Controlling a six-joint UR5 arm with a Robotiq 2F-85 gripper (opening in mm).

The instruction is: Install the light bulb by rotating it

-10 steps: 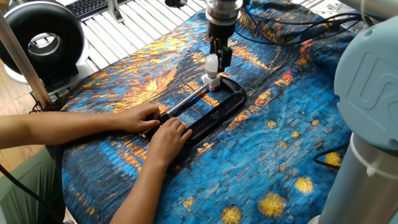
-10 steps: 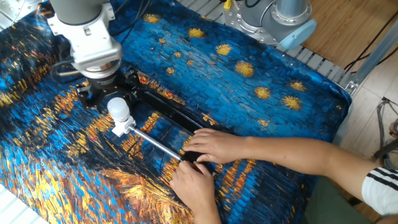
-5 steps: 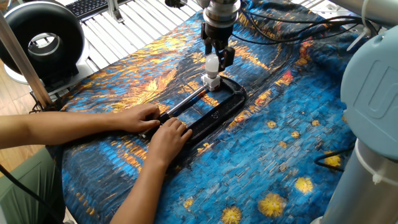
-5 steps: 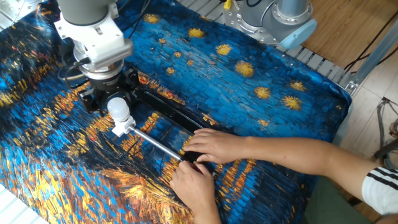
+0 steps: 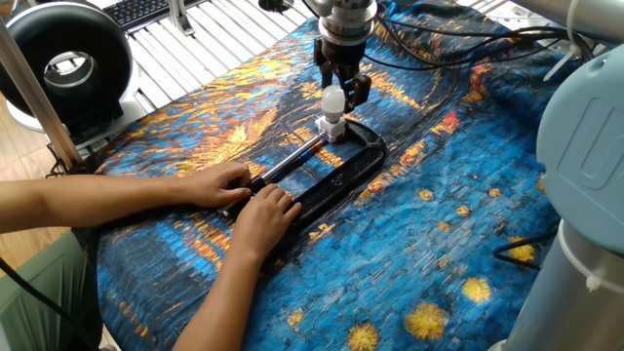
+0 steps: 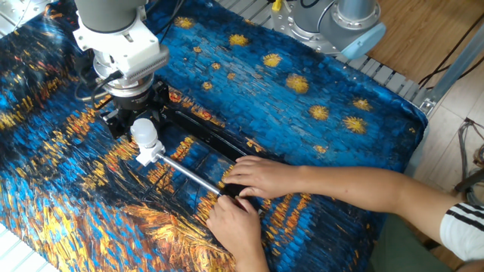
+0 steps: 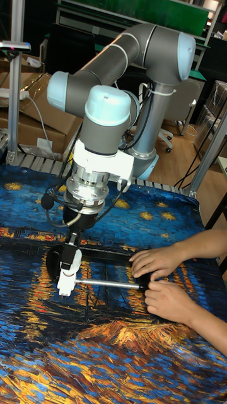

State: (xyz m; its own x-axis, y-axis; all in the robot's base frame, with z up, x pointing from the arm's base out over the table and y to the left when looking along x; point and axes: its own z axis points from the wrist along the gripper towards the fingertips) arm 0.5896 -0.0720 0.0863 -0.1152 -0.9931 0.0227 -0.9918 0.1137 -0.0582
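The light bulb (image 5: 333, 98) stands upright in the small white socket block (image 5: 332, 127), which sits at one end of the black C-clamp (image 5: 336, 175) lying flat on the cloth-covered tabletop (image 5: 458, 214). That upright seating is what the job needs: with the bulb's screw neck pointing down into the socket, a twist about the vertical can drive the thread home.

The end effector (image 5: 341, 86) hangs directly above the clamp's socket end, its two dark fingers (image 5: 358, 88) coming down on either side of the bulb's globe. They sit very close to the glass, but from these views I cannot tell whether they are pressing on it or standing just clear of it. The tool's axis appears lined up with the bulb, which would let a wrist rotation turn it without bending it sideways.

At the clamp's other end, a person's two hands (image 6: 257, 175) press down on the frame and the near end of the silver screw rod (image 6: 189, 177). This is probably to stop the clamp from spinning with the bulb while torque is applied.

I judge the bulb seated but not yet confirmed tight.
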